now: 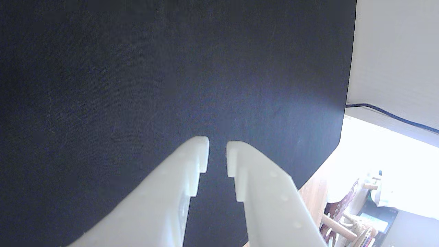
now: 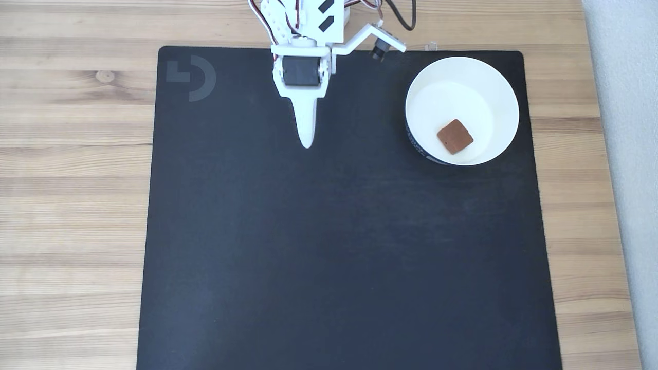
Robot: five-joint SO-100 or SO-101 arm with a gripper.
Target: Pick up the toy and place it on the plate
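In the fixed view the toy (image 2: 455, 136), a small reddish-brown square, lies flat inside the plate (image 2: 447, 97), a round white dish at the mat's upper right. My white gripper (image 2: 307, 141) hangs over the upper middle of the mat, well to the left of the plate and apart from it. From above, its fingers look like a single point. In the wrist view the gripper (image 1: 217, 151) has only a narrow slit between its fingertips, with nothing held and bare mat beneath.
A large black mat (image 2: 334, 246) covers the wooden table (image 2: 72, 180). In the wrist view the mat's edge runs down the right, with a dark cable (image 1: 394, 116) on the pale surface beyond. A grey strip (image 2: 632, 154) borders the table's right side.
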